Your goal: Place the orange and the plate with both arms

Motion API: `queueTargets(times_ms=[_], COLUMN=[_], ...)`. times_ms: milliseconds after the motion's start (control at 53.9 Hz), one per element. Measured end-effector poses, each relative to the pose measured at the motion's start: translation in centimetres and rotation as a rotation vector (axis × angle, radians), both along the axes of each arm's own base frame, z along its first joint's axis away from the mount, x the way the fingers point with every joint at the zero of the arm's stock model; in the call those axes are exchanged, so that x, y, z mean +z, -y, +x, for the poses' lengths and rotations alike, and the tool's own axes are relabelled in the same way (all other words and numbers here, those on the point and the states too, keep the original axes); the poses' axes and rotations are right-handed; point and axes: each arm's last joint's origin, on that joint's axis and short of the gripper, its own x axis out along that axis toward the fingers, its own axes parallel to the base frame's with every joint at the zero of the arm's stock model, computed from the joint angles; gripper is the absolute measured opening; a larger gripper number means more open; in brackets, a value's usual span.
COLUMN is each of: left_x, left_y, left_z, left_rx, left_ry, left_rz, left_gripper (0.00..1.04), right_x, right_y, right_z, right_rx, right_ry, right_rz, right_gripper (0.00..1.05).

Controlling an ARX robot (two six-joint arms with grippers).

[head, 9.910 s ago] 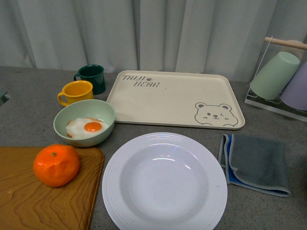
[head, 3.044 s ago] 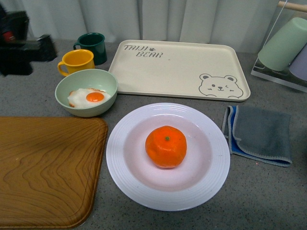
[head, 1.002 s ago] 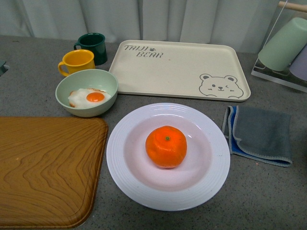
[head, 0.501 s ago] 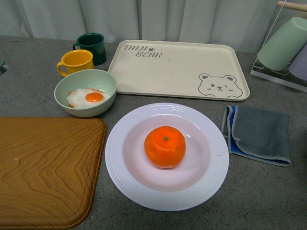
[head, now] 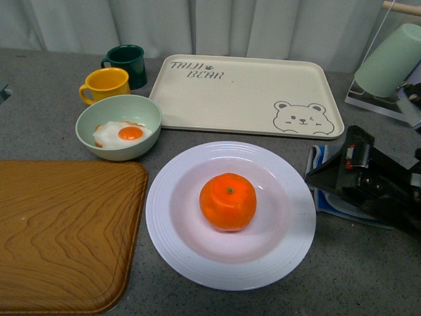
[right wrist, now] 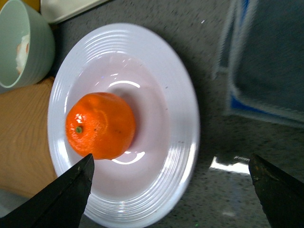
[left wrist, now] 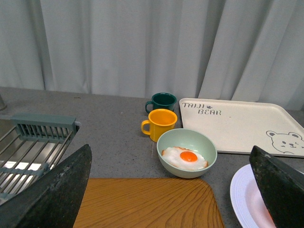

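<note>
The orange [head: 227, 201] lies in the middle of the white plate [head: 164, 217] at the front centre of the table. My right gripper [head: 342, 168] is open and empty, just right of the plate, over the cloth. In the right wrist view the orange [right wrist: 100, 124] and plate [right wrist: 180, 95] lie below the open right gripper [right wrist: 171, 159], whose span covers the plate's near rim. My left gripper [left wrist: 170, 152] is open and empty, out of the front view, looking over the wooden board towards the bowl; the plate's edge [left wrist: 240, 194] shows beside one finger.
A pale green bowl with a fried egg [head: 118, 126], a yellow mug [head: 105, 84] and a dark green mug [head: 126, 64] stand at the back left. A beige bear tray [head: 243, 95] lies behind the plate, a wooden board [head: 62, 230] left, a grey-blue cloth [head: 322, 197] right, a cup rack [head: 388, 62] far right.
The orange went from the wooden board into the plate. The left arm then left the front view. My right gripper has just come in from the right, over the cloth.
</note>
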Motion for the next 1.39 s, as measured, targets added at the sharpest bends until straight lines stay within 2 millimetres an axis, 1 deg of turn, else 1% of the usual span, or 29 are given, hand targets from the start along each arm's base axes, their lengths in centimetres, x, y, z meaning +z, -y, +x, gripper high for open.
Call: queueTargets(times_ms=[93,148,241,445,538,742,817,872,928,1002,1039,1076,1095,1188,1206,1243,1299,1392], left_x=[0.0,0.0,0.0,0.0,0.0,0.0,0.0,0.0,0.0,0.0,0.0,0.0,0.0,0.0,0.0,0.0,0.0,0.0], left_y=[0.0,0.0,0.0,0.0,0.0,0.0,0.0,0.0,0.0,0.0,0.0,0.0,0.0,0.0,0.0,0.0,0.0,0.0], left_z=[0.0,0.0,0.0,0.0,0.0,0.0,0.0,0.0,0.0,0.0,0.0,0.0,0.0,0.0,0.0,0.0,0.0,0.0], left_rx=[0.000,0.000,0.000,0.000,0.000,0.000,0.000,0.000,0.000,0.000,0.000,0.000,0.000,0.000,0.000,0.000,0.000,0.000], left_ry=[0.000,0.000,0.000,0.000,0.000,0.000,0.000,0.000,0.000,0.000,0.000,0.000,0.000,0.000,0.000,0.000,0.000,0.000], left_rz=[0.000,0.000,0.000,0.000,0.000,0.000,0.000,0.000,0.000,0.000,0.000,0.000,0.000,0.000,0.000,0.000,0.000,0.000], left_gripper=[0.98,0.98,0.98,0.98,0.98,0.98,0.98,0.98,0.98,0.98,0.98,0.98,0.98,0.98,0.98,0.98,0.98,0.98], right_x=[-0.9,-1.7,-2.4,-3.2,-3.6,-4.9,-5.0,-5.2,-5.4,-5.6,-5.8,-5.8,-5.8,-6.0,-6.0,-6.0,-6.0,-5.7], right_y=[-0.3,-0.7,-1.2,-2.4,-2.9,-3.1,-3.1,-3.1,-3.1,-3.0,-3.0,-3.0,-3.0,-2.9,-2.9,-2.9,-3.0,-2.9], right_z=[1.0,1.9,2.8,4.0,4.6,5.0,5.3,5.3,5.4,5.3,5.4,5.4,5.4,5.2,5.2,5.1,5.0,5.2], right_rx=[0.014,0.022,0.034,0.045,0.023,-0.049,-0.073,-0.097,-0.112,-0.126,-0.132,-0.137,-0.138,-0.129,-0.127,-0.115,-0.106,-0.094], right_ry=[-0.047,-0.084,-0.121,-0.164,-0.196,-0.277,-0.300,-0.321,-0.347,-0.367,-0.379,-0.385,-0.386,-0.406,-0.407,-0.414,-0.421,-0.413], right_rz=[0.044,0.076,0.086,0.130,0.137,0.146,0.147,0.135,0.114,0.102,0.092,0.085,0.084,0.080,0.081,0.088,0.088,0.102], right_gripper=[0.95,0.95,0.95,0.95,0.95,0.95,0.95,0.84,0.71,0.57,0.47,0.42,0.41,0.26,0.25,0.21,0.16,0.14])
